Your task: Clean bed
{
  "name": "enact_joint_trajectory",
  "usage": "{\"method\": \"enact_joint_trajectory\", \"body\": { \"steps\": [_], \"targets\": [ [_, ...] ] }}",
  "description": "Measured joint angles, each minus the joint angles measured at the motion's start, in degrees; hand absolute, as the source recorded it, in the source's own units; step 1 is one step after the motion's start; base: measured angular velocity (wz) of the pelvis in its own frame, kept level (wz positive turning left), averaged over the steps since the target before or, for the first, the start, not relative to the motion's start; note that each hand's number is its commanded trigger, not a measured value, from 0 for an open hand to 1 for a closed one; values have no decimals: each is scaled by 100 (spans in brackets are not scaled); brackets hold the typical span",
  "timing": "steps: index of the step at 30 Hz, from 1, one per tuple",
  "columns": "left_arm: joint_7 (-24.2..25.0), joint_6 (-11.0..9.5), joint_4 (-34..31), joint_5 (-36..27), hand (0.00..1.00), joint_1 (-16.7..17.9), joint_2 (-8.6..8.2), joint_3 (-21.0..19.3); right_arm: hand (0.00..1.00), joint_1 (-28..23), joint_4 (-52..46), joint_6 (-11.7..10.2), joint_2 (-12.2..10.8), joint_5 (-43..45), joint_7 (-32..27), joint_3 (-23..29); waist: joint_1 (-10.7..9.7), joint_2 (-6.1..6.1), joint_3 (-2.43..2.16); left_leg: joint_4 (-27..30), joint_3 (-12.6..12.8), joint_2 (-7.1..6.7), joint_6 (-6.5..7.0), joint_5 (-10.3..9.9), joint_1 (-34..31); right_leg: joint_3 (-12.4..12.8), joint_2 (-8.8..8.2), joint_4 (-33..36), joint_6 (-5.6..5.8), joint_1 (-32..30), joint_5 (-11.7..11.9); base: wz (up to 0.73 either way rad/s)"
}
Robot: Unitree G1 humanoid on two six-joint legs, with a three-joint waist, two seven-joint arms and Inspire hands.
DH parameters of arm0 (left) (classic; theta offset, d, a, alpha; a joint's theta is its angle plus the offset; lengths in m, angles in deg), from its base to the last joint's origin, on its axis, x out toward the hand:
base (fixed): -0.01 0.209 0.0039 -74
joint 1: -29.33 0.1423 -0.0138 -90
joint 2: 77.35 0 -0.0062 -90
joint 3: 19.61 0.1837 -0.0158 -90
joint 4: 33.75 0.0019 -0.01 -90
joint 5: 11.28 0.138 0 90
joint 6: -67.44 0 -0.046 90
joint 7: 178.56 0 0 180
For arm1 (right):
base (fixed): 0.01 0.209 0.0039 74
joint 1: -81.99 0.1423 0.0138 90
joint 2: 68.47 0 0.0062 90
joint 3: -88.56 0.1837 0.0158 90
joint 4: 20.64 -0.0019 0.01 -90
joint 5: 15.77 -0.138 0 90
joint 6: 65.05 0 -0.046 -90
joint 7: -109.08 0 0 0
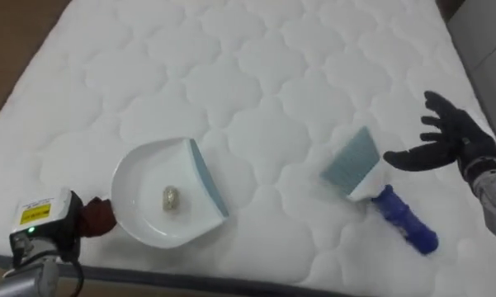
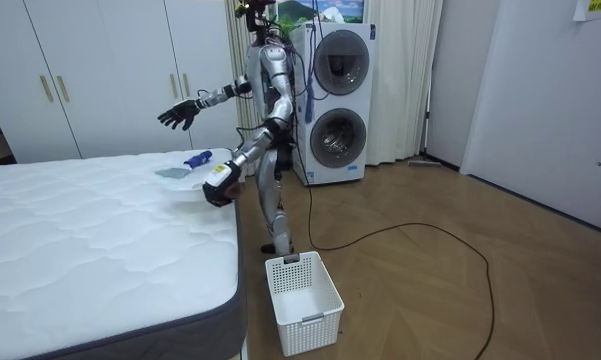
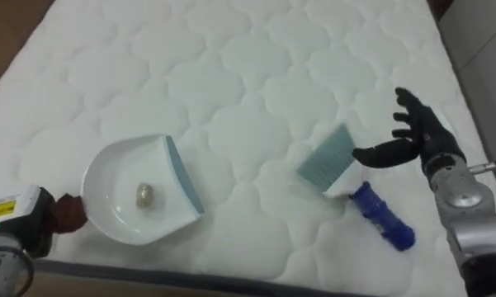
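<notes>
A white dustpan is held just over the white quilted mattress near its front edge, with a small pale crumb inside it. My left hand is at the lower left, curled round the pan's reddish-brown handle. To the right lies a brush with grey-blue bristles and a blue handle, flat on the mattress. My right hand hovers just right of the bristles with its fingers spread, touching nothing. In the room view I stand at the bed's side, right hand raised.
The mattress's front edge runs along the bottom of the eye views. On the wooden floor beside the bed stands a white laundry basket. Stacked washing machines and white wardrobes line the wall behind.
</notes>
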Motion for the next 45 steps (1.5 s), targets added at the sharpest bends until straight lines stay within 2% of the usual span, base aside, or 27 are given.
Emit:
{"method": "enact_joint_trajectory", "body": {
  "steps": [3,4,6,7,9,11,16,17,20,22,23,24,25,26,27,28,29,30,31,32,33,34,35,37,39,43,45],
  "targets": [
    [112,27,2,-129,100,108,-189,-4,0,-133,-12,1,-23,-7,-264,-2,-4,174,8,-1,-69,-32,-10,-12,19,-192,-45,5,37,196,-81,45],
    [131,13,2,-150,100,119,-216,-4,0,-161,-12,1,-35,-32,-300,-2,-1,187,6,14,-74,-48,-9,-12,16,-238,-65,13,22,229,-134,56],
    [202,-4,-1,-155,100,187,-306,-3,0,-253,-12,1,-85,-240,-453,-1,-16,293,6,135,-41,-32,-6,-10,-19,-513,-120,67,47,360,-275,62],
    [208,-4,-2,-153,100,194,-317,-2,0,-279,-12,1,-88,-293,-503,1,-60,304,8,154,70,5,4,4,-35,-636,-151,103,59,391,-323,96],
    [277,2,-26,-144,100,203,-368,-2,0,-394,-12,16,-100,-379,-763,57,-170,305,6,170,747,139,77,100,-79,-1096,-386,392,88,447,-567,106],
    [413,-4,-28,-146,100,212,-372,-4,0,-437,-12,14,-104,-383,-890,67,-219,321,-1,164,905,149,112,127,-55,-1325,-449,433,136,562,-632,75],
    [587,13,-185,-158,100,227,-349,-84,0,-481,-139,23,-153,-576,-1109,67,-90,323,-1,131,824,52,133,136,-53,-1562,-481,447,219,734,-675,41],
    [588,0,-216,-160,100,226,-350,-84,0,-481,-202,25,-195,-641,-1167,67,-94,320,-2,125,752,-3,138,133,-52,-1668,-530,500,250,778,-695,40],
    [603,-124,-256,-145,100,225,-353,-83,0,-511,-253,82,-214,-651,-1306,124,-167,361,-12,128,716,-98,218,104,-28,-1657,-689,914,334,821,-750,69],
    [658,-141,-311,-143,100,242,-350,-83,0,-555,-263,143,-220,-644,-1330,208,-159,379,-14,117,601,-148,267,75,78,-1524,-785,1344,335,815,-750,65],
    [726,-134,-347,-143,100,249,-347,-83,0,-557,-273,151,-222,-630,-1335,257,-165,389,-15,121,357,-243,299,53,183,-1226,-852,1681,338,757,-746,82],
    [785,-126,-460,-158,100,274,-340,-79,0,-588,-360,151,-240,-655,-1350,334,-273,427,0,109,76,-322,325,38,234,-737,-811,1878,368,591,-811,93],
    [791,-131,-521,-180,100,277,-338,-79,0,-654,-499,152,-252,-660,-1361,405,-304,437,-9,108,-58,-339,327,40,235,-417,-686,1813,380,519,-885,109],
    [792,-135,-627,-266,100,278,-324,-79,0,-785,-809,144,-277,-657,-1383,498,-344,475,9,68,-320,-374,321,79,241,111,-450,1606,342,316,-979,120],
    [794,-135,-664,-256,100,266,-306,-79,0,-850,-977,139,-323,-655,-1398,501,-444,480,12,51,-594,-434,308,146,263,549,-302,1299,322,145,-985,116],
    [797,-133,-684,-257,100,261,-307,-80,0,-859,-1041,125,-340,-658,-1405,502,-456,481,12,34,-688,-464,293,167,265,707,-221,1028,313,84,-950,99],
    [815,-139,-775,-257,100,253,-307,-81,0,-865,-1201,80,-344,-651,-1437,513,-475,475,13,26,-840,-550,285,223,187,960,-51,533,289,52,-682,108],
    [834,-153,-877,-256,100,251,-300,-81,0,-935,-1362,41,-346,-631,-1510,525,-585,468,9,8,-1078,-696,281,324,80,1086,36,335,192,150,-297,126],
    [878,-206,-917,-259,100,250,-303,-80,0,-1056,-1486,41,-350,-622,-1557,538,-614,473,9,-98,-1142,-749,272,434,87,901,-19,293,183,216,-273,108],
    [908,-219,-921,-262,100,251,-301,-81,0,-1108,-1526,42,-350,-623,-1554,538,-584,471,11,-158,-1037,-725,277,469,92,797,-52,276,177,244,-273,75],
    [994,-212,-930,-252,100,251,-297,-82,0,-1224,-1623,54,-351,-629,-1543,543,-565,483,6,-240,-727,-640,315,508,75,627,-86,208,195,303,-284,42],
    [1020,-195,-930,-248,100,255,-293,-85,0,-1242,-1672,65,-352,-628,-1520,543,-534,482,7,-239,-667,-618,319,509,63,607,-91,214,212,298,-300,36],
    [1095,-151,-933,-251,100,279,-293,-113,0,-1242,-1803,111,-362,-623,-1459,543,-455,473,8,-262,-753,-645,297,495,29,614,-78,230,200,278,-313,31],
    [1193,-121,-934,-250,100,289,-291,-141,0,-1267,-2024,118,-362,-615,-1341,550,-452,409,6,-295,-974,-739,290,549,25,706,-4,190,221,284,-299,43],
    [1217,-130,-934,-186,100,329,-296,-146,0,-1334,-2200,116,-364,-619,-1179,559,-388,296,-32,-267,-1118,-792,299,555,39,826,86,83,215,382,-296,39],
    [1210,-134,-935,-84,100,368,-312,-188,0,-1334,-2383,16,-384,-618,-1063,561,-317,320,-4,-68,-1294,-839,332,498,-54,754,167,-76,182,522,-291,37],
    [1204,-129,-972,-75,100,368,-328,-190,0,-1336,-2383,22,-396,-617,-1060,561,-300,371,17,41,-1415,-903,339,491,-206,520,128,-84,189,518,-315,41]
  ]
}}
